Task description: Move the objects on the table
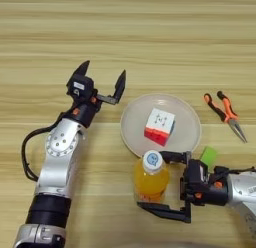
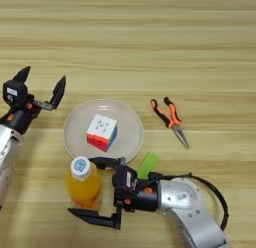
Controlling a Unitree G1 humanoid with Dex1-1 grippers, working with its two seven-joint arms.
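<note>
An orange-drink bottle (image 1: 150, 179) with a white cap stands just in front of the round cream plate (image 1: 131, 128). My right gripper (image 1: 150, 179) is open, with one finger on each side of the bottle; I cannot tell whether they touch it. A multicoloured puzzle cube (image 1: 160, 126) with its white face up lies on the plate. A light green block (image 1: 209, 155) sits right of the plate, partly behind the right wrist. Orange-handled pliers (image 1: 225, 112) lie further right. My left gripper (image 1: 103, 74) is open and holds nothing, left of the plate.
The wooden table (image 1: 150, 37) runs bare across the far half. The left arm (image 1: 60, 157) lies along the near left, and the right forearm (image 2: 185, 202) comes in from the near right corner.
</note>
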